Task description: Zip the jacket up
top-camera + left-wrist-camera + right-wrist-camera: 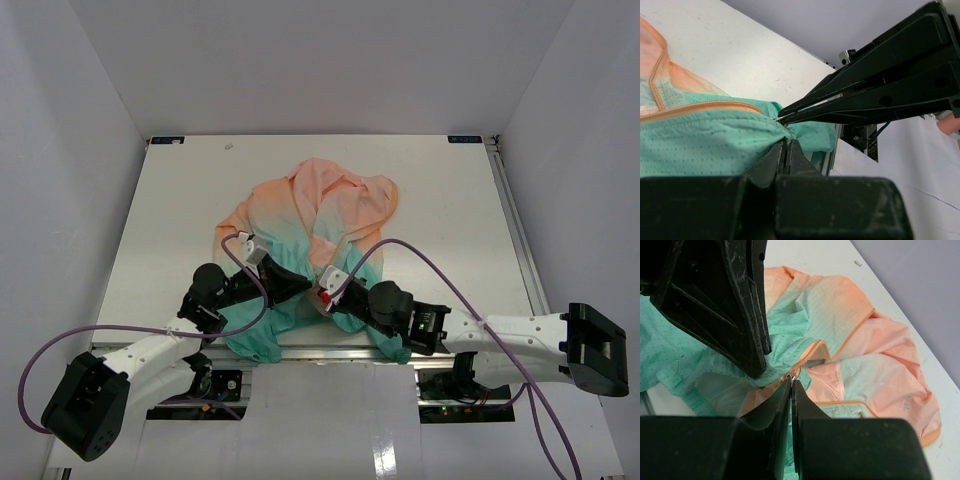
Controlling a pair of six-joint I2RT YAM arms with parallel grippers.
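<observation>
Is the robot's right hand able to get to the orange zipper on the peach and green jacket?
Likely yes: the right hand sits shut at the orange zipper of the thin peach-and-teal jacket, nothing between.

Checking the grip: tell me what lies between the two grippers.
Teal jacket fabric by the zipper separates left gripper and right gripper; the left wrist view shows it.

No text, label, brand or number could be read in any view. The right wrist view showed a faint pale mark on the jacket (pixel 880 365), too blurred to read.
</observation>
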